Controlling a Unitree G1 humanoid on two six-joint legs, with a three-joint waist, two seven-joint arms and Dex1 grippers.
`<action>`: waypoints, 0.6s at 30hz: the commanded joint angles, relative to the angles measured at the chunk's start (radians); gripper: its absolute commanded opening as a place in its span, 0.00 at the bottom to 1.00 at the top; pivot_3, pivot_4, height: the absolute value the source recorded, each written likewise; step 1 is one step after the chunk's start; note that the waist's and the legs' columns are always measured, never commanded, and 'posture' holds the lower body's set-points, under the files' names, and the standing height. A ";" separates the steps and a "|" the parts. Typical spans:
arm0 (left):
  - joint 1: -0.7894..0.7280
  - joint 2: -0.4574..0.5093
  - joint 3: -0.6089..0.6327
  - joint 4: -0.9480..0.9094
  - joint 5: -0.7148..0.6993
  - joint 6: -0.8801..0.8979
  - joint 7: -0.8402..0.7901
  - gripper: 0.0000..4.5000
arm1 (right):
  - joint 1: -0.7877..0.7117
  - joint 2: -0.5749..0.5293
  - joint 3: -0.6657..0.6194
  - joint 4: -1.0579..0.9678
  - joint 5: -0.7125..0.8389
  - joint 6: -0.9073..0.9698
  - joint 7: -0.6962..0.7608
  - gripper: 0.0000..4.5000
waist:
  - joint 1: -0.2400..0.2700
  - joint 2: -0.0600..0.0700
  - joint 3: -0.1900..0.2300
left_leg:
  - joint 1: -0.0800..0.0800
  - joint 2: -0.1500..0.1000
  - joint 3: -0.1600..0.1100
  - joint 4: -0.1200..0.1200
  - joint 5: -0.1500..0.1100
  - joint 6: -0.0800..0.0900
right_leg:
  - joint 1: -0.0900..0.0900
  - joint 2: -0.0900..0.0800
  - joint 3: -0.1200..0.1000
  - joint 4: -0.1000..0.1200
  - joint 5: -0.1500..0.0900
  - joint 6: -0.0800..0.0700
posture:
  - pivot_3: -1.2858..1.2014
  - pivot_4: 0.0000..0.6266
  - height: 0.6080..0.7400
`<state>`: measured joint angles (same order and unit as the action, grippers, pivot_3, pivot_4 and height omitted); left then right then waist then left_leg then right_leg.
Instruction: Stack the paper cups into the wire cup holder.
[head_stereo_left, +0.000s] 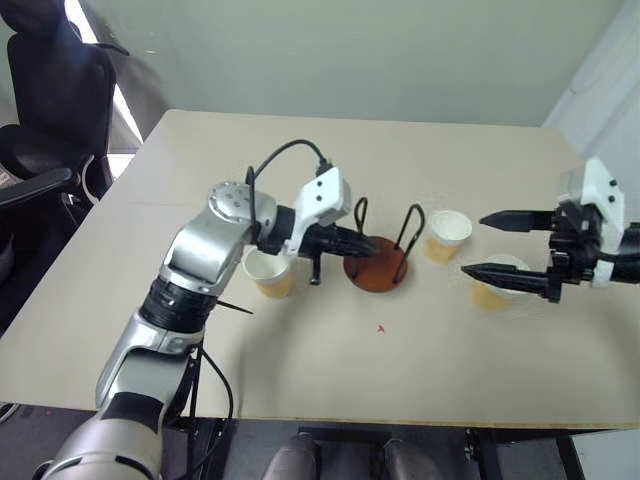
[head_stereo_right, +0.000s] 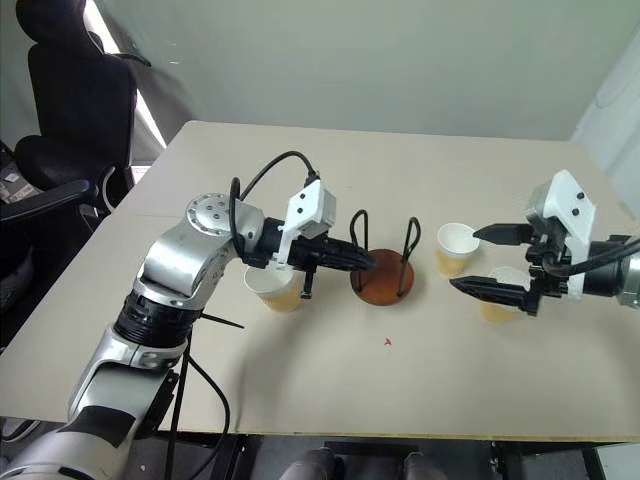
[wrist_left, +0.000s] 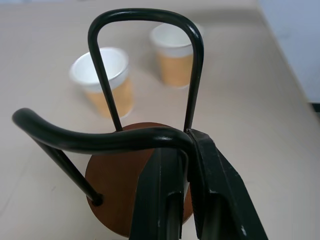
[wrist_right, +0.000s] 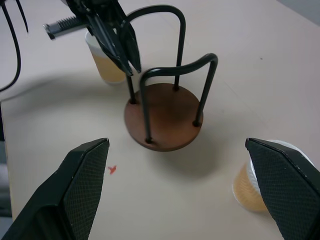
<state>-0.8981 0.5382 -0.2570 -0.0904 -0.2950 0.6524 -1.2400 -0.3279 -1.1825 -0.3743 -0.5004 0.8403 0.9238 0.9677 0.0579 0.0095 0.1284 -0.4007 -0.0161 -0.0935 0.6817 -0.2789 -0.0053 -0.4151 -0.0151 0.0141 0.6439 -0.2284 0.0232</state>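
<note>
The wire cup holder (head_stereo_left: 377, 263) hangs above mid-table, a reddish-brown disc with two black wire loops. My left gripper (head_stereo_left: 368, 240) is shut on the top of the loop nearer my left arm; the left wrist view shows its fingers (wrist_left: 215, 185) pinching the wire above the base (wrist_left: 115, 185). One paper cup (head_stereo_left: 270, 272) stands upright under my left wrist. A second paper cup (head_stereo_left: 447, 235) stands just right of the holder. A third (head_stereo_left: 493, 285) sits behind the lower finger of my right gripper (head_stereo_left: 473, 244), which hangs open to the right of the holder, holding nothing.
A black office chair (head_stereo_left: 50, 90) stands off the table's left side. A small red mark (head_stereo_left: 380, 327) lies on the tabletop in front of the holder. The table's front edge (head_stereo_left: 400, 420) runs close below my arms.
</note>
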 joint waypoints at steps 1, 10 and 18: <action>0.039 0.006 -0.008 -0.075 -0.037 0.039 0.010 0.01 | 0.053 -0.044 -0.107 -0.041 -0.004 -0.004 0.049 1.00 | 0.000 0.000 0.000 | 0.000 0.000 0.000 0.000 0.000 0.000 | 0.000 0.000 0.000 0.000 0.000 0.000 | 0.52 0.24 1.00; 0.117 -0.011 -0.047 -0.138 -0.067 0.082 0.054 0.01 | 0.078 -0.072 -0.215 -0.086 0.107 0.058 0.071 1.00 | -0.001 0.000 0.000 | 0.002 0.000 0.003 0.001 0.000 0.001 | 0.000 0.000 0.004 0.001 0.000 0.001 | 0.52 0.24 1.00; 0.149 -0.009 -0.076 -0.107 -0.063 0.071 0.065 0.01 | 0.113 -0.118 -0.242 -0.097 0.110 0.064 0.121 1.00 | -0.001 0.000 0.000 | 0.002 0.000 0.005 0.001 0.000 0.003 | 0.000 0.000 0.007 0.001 0.001 0.002 | 0.52 0.24 1.00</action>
<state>-0.7471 0.5296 -0.3349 -0.1913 -0.3522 0.7400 -1.1751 -0.2081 -1.2769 -0.5799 -0.5942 0.9399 0.9941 1.0766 0.0570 0.0095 0.1284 -0.3984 -0.0163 -0.0880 0.6829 -0.2783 -0.0024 -0.4149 -0.0147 0.0213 0.6454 -0.2277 0.0255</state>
